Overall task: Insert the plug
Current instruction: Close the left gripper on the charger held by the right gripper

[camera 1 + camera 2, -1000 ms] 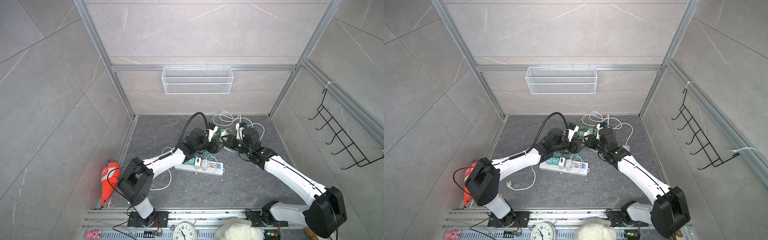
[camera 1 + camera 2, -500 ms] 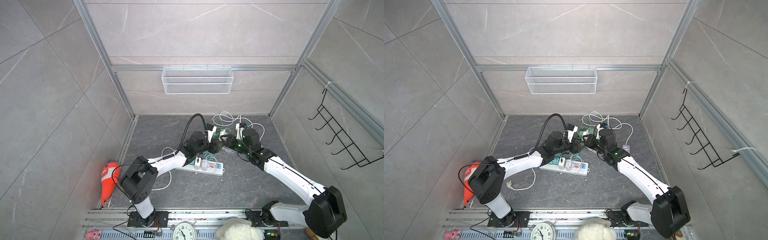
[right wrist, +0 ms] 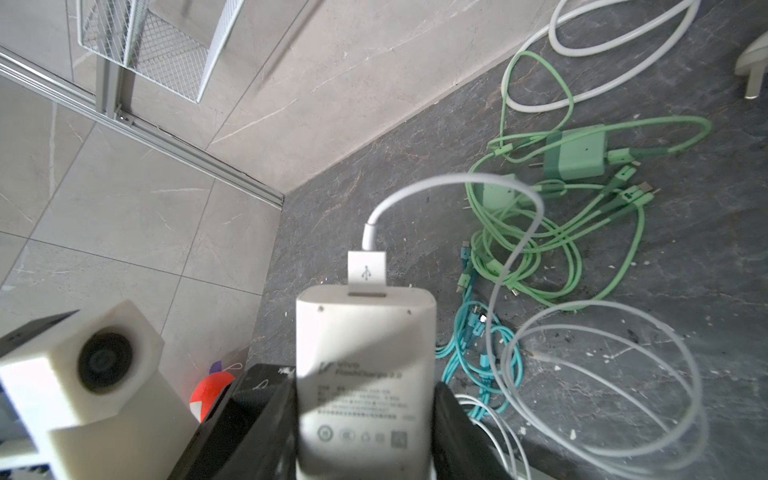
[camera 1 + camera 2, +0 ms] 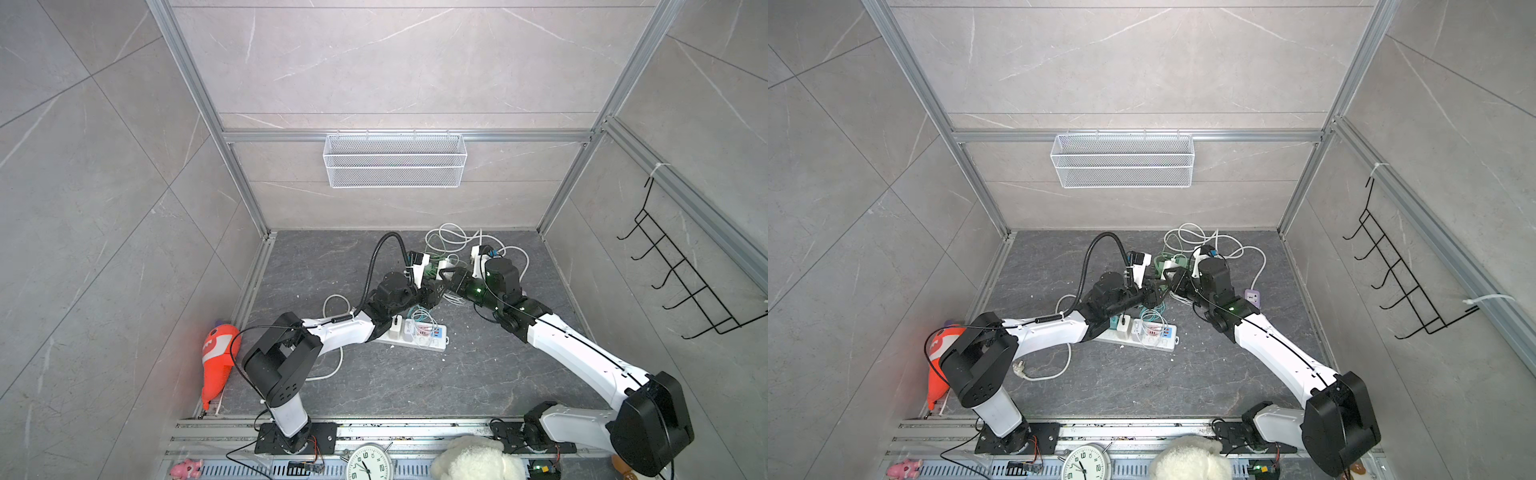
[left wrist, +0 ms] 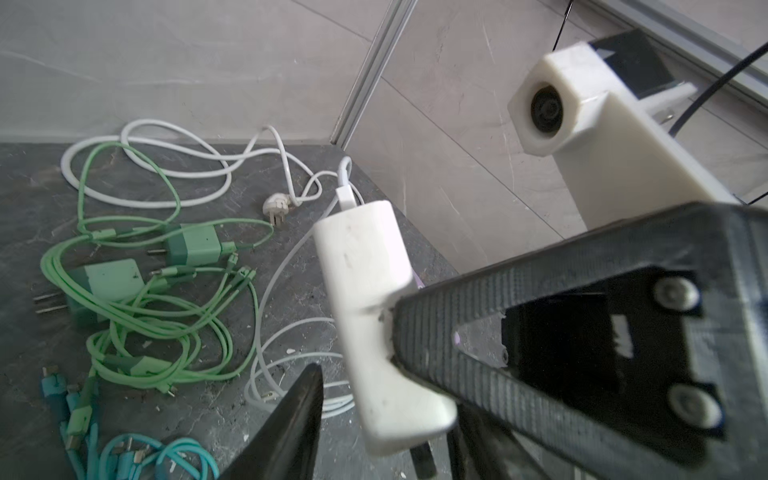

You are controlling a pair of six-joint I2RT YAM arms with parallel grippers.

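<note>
Left hand [image 4: 1156, 296] closer, charger [image 3: 365, 365] in right hand [image 3: 363, 419]

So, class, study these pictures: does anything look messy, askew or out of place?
Yes. Green cables and teal cables lie tangled in a heap on the floor, a green charger lying unplugged among them. The white charger is off the floor, clamped in the right tool.

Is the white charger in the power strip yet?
Out. The right gripper holds the white charger in the air, apart from the power strip.
</note>
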